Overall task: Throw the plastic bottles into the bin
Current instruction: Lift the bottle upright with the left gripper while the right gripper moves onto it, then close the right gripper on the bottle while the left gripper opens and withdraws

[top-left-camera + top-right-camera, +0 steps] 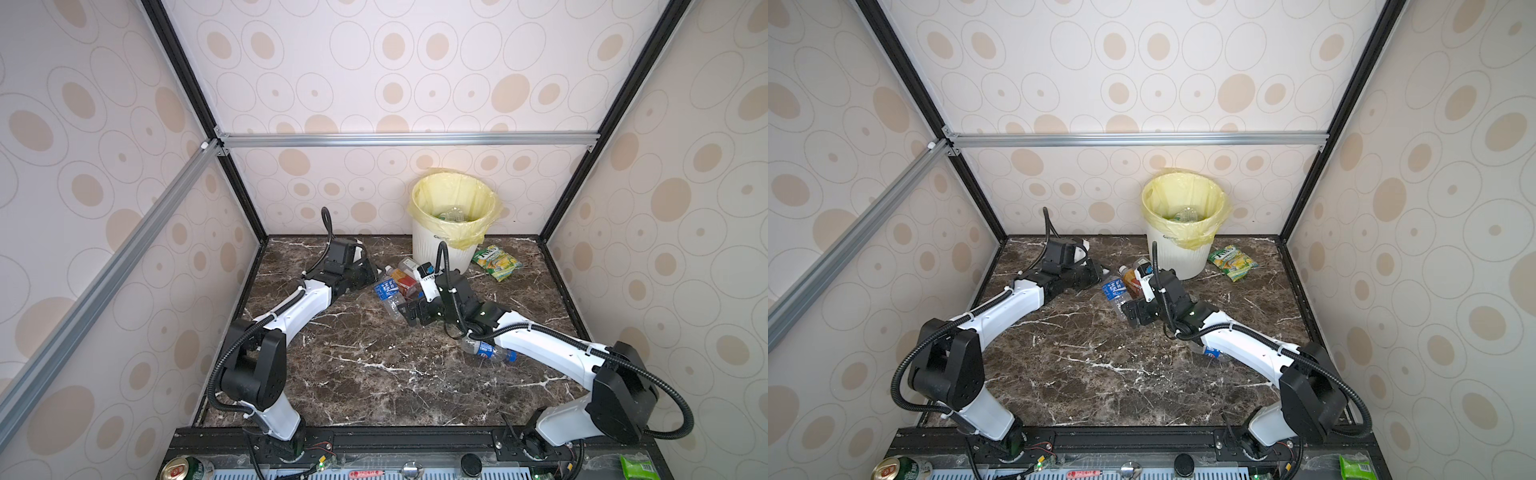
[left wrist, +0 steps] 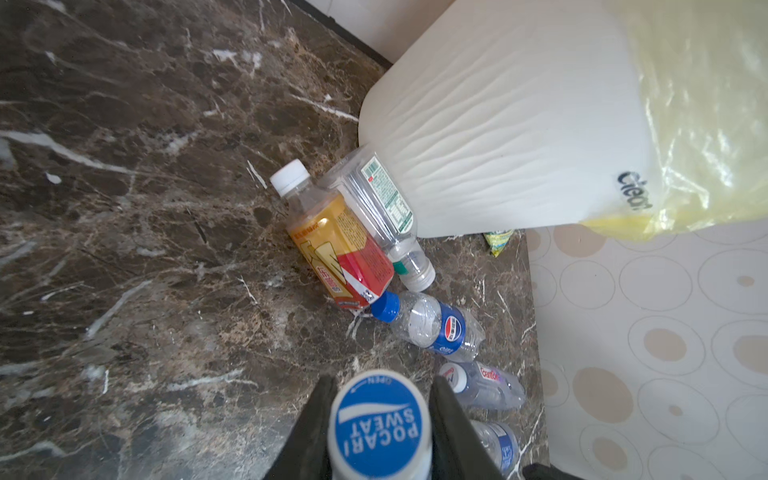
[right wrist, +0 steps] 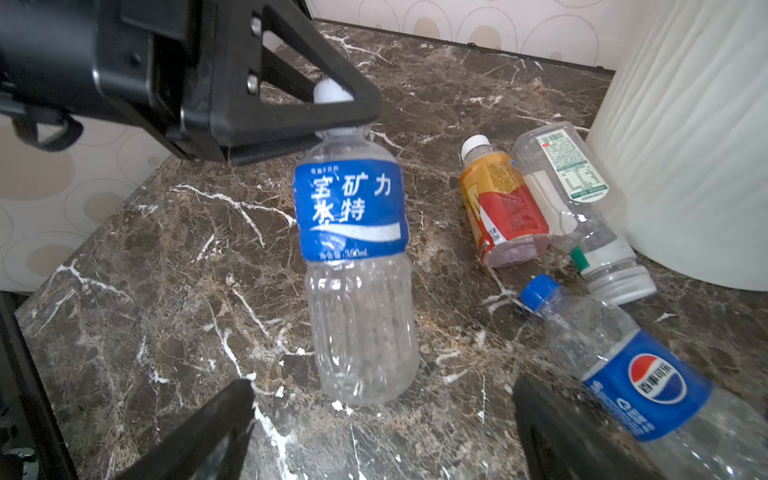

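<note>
My left gripper is clamped on the neck of a clear plastic bottle with a blue label, mid-table. The right wrist view shows that grip plainly (top views bury it). My right gripper gapes wide, holding nothing. Its arm half hides another blue-labelled bottle. The round white ribbed bin, yellow-lined, at the back wall, holds clear bottles.

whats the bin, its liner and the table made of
Bin: white plastic by the look, matte, moulded ribs. Liner: thin yellow plastic film, glossy and wrinkled. Table: dark brown marble or a marble-look laminate, white veins, slight sheen.
</note>
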Controlling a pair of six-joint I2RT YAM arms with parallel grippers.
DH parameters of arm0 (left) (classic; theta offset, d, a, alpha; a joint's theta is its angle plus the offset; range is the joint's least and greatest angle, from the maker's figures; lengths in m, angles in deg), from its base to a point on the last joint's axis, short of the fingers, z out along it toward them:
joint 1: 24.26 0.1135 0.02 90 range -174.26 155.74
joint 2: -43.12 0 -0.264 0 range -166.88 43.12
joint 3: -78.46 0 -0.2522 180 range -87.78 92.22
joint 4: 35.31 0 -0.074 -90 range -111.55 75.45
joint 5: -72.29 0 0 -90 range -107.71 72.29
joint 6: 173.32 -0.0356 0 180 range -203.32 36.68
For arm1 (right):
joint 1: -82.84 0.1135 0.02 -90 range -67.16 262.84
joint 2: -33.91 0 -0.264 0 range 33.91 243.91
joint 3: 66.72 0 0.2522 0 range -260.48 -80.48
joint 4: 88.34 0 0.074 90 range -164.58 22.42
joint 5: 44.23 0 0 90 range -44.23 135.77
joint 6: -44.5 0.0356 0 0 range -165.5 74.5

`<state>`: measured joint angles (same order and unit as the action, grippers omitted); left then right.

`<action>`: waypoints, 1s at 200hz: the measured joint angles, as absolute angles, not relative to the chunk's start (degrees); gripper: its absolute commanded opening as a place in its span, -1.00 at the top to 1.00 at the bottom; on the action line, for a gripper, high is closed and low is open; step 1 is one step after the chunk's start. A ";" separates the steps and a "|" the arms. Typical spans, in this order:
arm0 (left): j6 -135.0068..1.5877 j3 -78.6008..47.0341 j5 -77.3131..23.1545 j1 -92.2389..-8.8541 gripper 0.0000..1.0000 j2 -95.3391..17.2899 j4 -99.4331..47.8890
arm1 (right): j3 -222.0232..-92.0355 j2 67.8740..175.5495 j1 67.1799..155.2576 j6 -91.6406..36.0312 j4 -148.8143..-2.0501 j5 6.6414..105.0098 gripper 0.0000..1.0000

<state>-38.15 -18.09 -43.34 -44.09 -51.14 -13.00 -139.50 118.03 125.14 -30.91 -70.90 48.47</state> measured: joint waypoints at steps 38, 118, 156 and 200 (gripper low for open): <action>-38.15 -18.09 -47.27 -44.53 0.45 -51.14 -12.71 | -139.50 121.74 125.14 -29.84 -72.82 49.37 -0.95; -35.33 -18.11 -53.00 -44.64 0.45 -49.74 -15.14 | -139.50 126.38 125.14 -27.68 -78.07 53.94 -0.55; -34.65 -18.11 -53.00 -44.81 0.45 -49.65 -15.49 | -139.50 127.10 125.14 -27.44 -78.85 55.44 -0.25; -34.65 -18.11 -52.91 -44.92 0.39 -49.70 -15.60 | -139.50 127.01 125.16 -27.99 -78.92 55.93 -0.03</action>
